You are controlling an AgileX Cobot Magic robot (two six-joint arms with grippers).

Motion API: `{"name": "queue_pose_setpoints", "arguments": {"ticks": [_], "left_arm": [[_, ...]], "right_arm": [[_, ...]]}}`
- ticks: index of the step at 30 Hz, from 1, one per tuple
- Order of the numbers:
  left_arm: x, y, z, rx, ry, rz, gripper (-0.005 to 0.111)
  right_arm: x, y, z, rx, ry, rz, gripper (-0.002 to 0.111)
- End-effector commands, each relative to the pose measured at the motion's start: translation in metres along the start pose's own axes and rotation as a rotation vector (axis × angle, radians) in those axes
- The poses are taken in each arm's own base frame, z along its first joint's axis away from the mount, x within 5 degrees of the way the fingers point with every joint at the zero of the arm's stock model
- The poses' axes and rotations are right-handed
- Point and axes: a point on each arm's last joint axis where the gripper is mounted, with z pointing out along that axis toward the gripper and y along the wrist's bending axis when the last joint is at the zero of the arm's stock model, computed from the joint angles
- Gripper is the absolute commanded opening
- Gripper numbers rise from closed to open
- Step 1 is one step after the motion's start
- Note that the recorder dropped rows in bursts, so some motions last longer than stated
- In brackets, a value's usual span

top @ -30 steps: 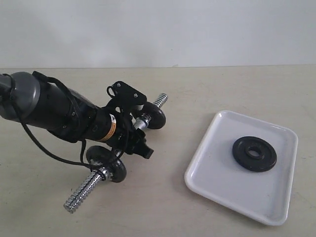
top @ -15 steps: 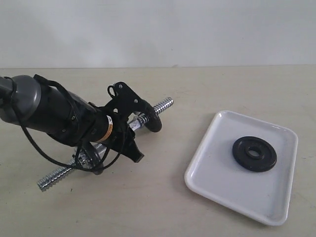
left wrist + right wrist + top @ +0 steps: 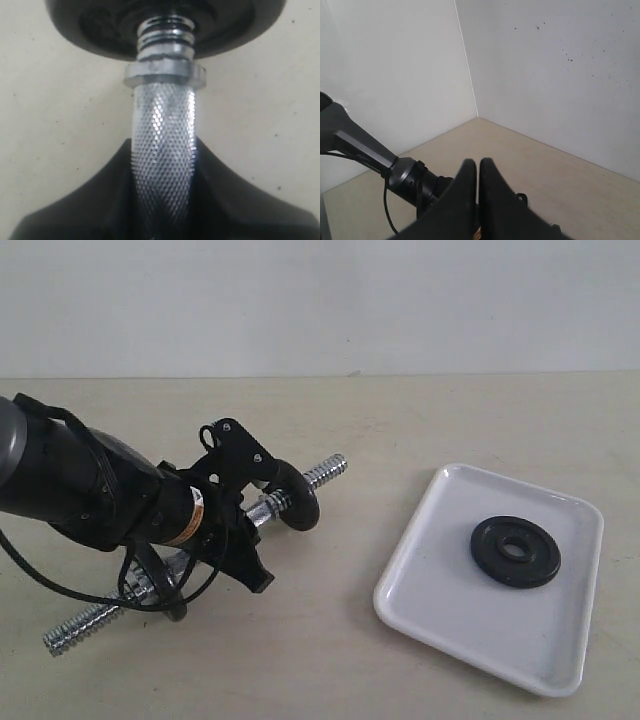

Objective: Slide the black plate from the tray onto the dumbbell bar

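And the left claw [image 3: 243, 530] is now clamping down on the dumbbell bar [image 3: 262, 508]! A second ago its jaws were standing wide astride the rod; now, in the wrist view, they are pinching the knurled chrome middle from both sides. They are closed only as far as the rod allows. A collar nut [image 3: 165, 75] and a mounted black disc [image 3: 100, 30] are sitting just ahead of the fingers.

The bar is not lying where it was, either. It has swung round in the grip. One threaded end is trailing low behind the claw, and the other is poking out beyond the front disc, roughly towards the tray [image 3: 440, 590].

The black plate [image 3: 488, 543] is going nowhere yet. It is lying flat in the tray, well apart from the left claw, out past that free threaded end. The table [image 3: 330, 640] between them is carrying nothing.

The right claw [image 3: 479, 190] is hanging back, fingers pressed together on nothing, looking across at the other arm.

My read: the bar is looking secured, which is what this job is needing first. The plate is waiting for a pickup, and that bare threaded end looks like the way on.
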Motion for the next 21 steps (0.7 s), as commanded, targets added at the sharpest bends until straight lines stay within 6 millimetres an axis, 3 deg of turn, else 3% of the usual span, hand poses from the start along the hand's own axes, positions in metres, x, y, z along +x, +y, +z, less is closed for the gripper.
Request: {"name": "queue_pose_setpoints", "arguments": {"ticks": [1,8,16,21], "left_arm": [[-0.026,0.012,-0.028,-0.048,-0.11,-0.047,0.004],[-0.023,0.011,-0.03,-0.043,-0.107,-0.047,0.004],[-0.003,0.006,-0.036,-0.038,-0.062,-0.027,0.004],[-0.008,0.008,-0.047,-0.049,-0.097,-0.03,0.004]], "right_arm": [[-0.001,0.0,0.0,0.002,-0.004,-0.04,0.0],[0.006,-0.004,0.001,0.017,0.006,-0.03,0.0],[0.054,-0.031,0.011,0.095,0.101,0.096,0.0],[0.064,-0.038,0.013,0.131,0.121,0.104,0.0]]}}
